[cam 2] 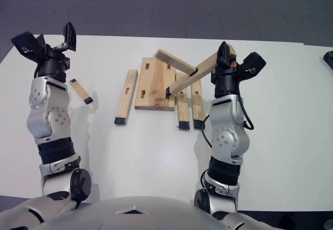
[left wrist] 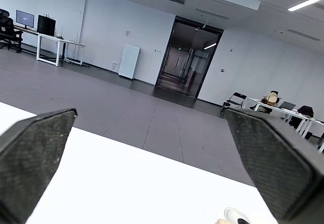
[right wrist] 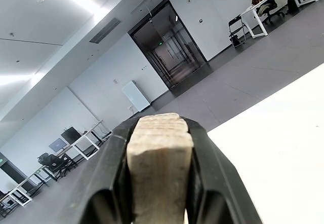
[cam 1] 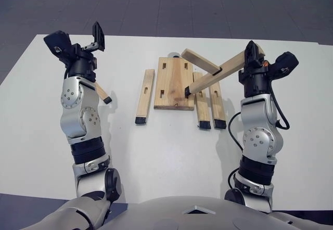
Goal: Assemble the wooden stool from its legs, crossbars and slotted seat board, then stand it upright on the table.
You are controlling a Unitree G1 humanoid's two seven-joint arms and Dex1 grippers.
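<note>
Two black fingers [right wrist: 112, 178] of the right gripper [cam 1: 253, 52] are clamped tight on a wooden leg [cam 1: 208, 80], gripping it near its upper end above the table [cam 1: 156, 152]. The leg slants down toward the robot's left, its black-capped foot hanging over the slotted seat board [cam 1: 171, 81]. A second stick [cam 1: 200, 61] meets the held leg about halfway along; whether the two are joined I cannot tell. The seat board lies flat mid-table, with one loose leg [cam 1: 144, 96] just left of it and two more legs [cam 1: 202, 105] side by side just right of it. The left gripper [cam 1: 78, 38] is raised over the table's far left part, jaws spread wide with nothing between them. A short wooden piece [cam 2: 80, 91] lies beside that arm.
</note>
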